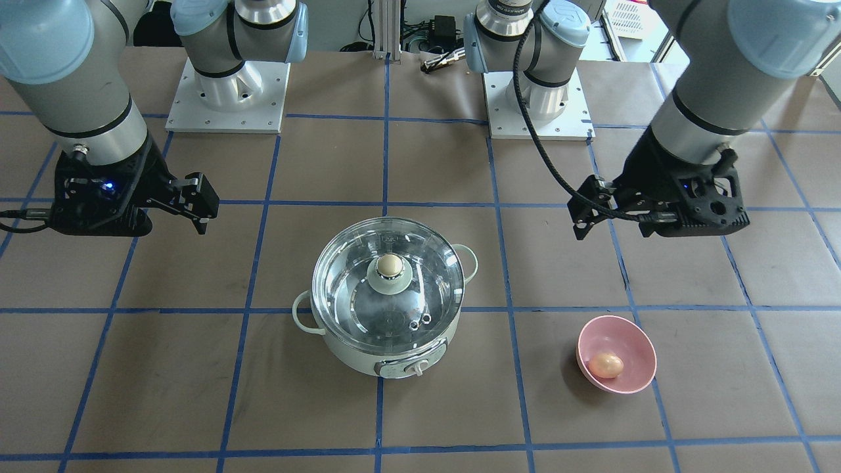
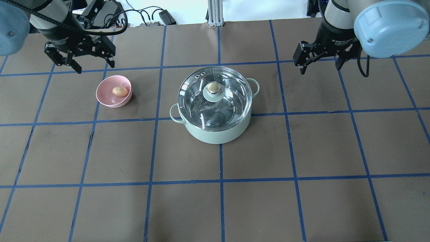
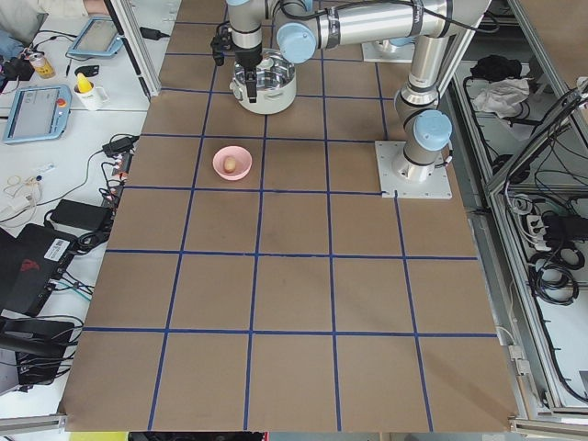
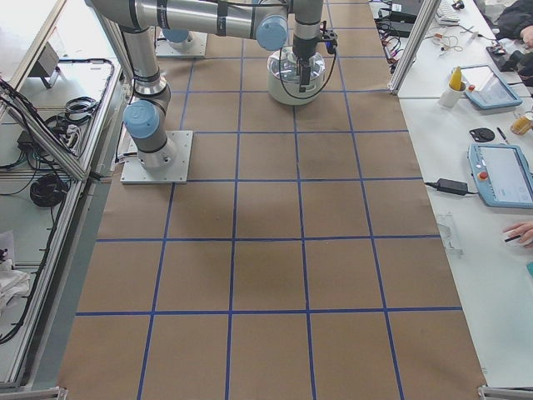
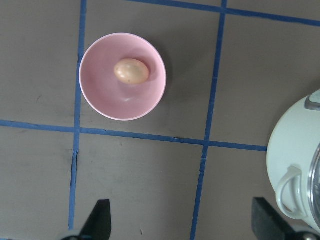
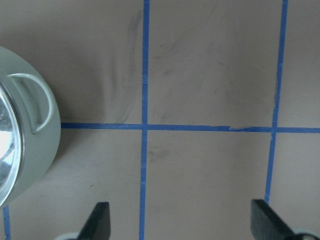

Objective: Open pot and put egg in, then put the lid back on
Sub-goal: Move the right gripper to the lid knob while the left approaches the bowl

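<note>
The pale mint-green pot [image 2: 218,134] stands mid-table with its clear glass lid [image 2: 228,107] on; it also shows in the front view [image 1: 387,358]. The tan egg [image 2: 120,91] lies in a pink bowl [image 2: 106,99], to the pot's left in the overhead view; in the front view the egg [image 1: 605,364] is at the right. My left gripper [image 2: 95,66] is open and empty, hovering just behind the bowl. My right gripper [image 2: 320,68] is open and empty, hovering off the pot's far right. The left wrist view shows the egg [image 5: 131,71] ahead of the open fingers [image 5: 100,217].
The table is brown paper with a blue tape grid. Both arm bases [image 1: 227,98] stand on plates at the robot's side. The right wrist view shows the pot's loop handle [image 6: 35,102] at its left edge, with bare table ahead. Side benches hold tablets and cables.
</note>
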You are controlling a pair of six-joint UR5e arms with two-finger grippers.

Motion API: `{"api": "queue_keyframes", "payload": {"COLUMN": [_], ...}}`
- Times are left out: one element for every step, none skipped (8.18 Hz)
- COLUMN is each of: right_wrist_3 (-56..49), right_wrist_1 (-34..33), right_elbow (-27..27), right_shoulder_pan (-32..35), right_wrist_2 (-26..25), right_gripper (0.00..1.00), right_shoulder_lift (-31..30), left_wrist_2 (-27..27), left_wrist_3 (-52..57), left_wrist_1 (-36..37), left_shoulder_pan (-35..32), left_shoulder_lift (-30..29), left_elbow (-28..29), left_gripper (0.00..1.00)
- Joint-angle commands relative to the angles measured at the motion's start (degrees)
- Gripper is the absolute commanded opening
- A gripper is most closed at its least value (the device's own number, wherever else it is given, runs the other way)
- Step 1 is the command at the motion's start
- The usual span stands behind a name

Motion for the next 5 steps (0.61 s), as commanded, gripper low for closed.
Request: {"api": "queue_keyframes", "payload": {"right_wrist_3": [5.49, 11.02, 12.21, 14.31, 16.94], "right_wrist_1": [-5.76, -6.23, -9.63, -12.80, -14.74], "right_elbow": [0.01, -0.08, -0.17, -0.17, -0.61], "right_shoulder_pan": [6.74, 10.26, 12.73, 13.80, 14.85], "right_wrist_2": [2.23, 2.49, 6.06, 10.45, 12.50], "right_gripper": [1.00, 1.00, 1.00, 1.00, 1.00], "right_shoulder_lift": [0.78, 1.75, 3.24, 4.73, 6.66], "left_wrist_2": [0.05, -0.04, -0.21, -0.30, -0.30], "left_wrist_3": [-0.16, -0.60, -0.26, -0.25, -0.60], "left_wrist_1": [-0.46, -0.03, -0.03, 0.06, 0.76], "left_shoulder_pan": [6.87, 8.45, 9.77, 10.65, 10.92], "left_shoulder_lift": [-1.96, -1.96, -2.66, -3.79, -4.94], "left_elbow": [-1.92, -4.81, -6.14, -6.76, -6.94], "left_gripper": [1.00, 1.00, 1.00, 1.00, 1.00]}}
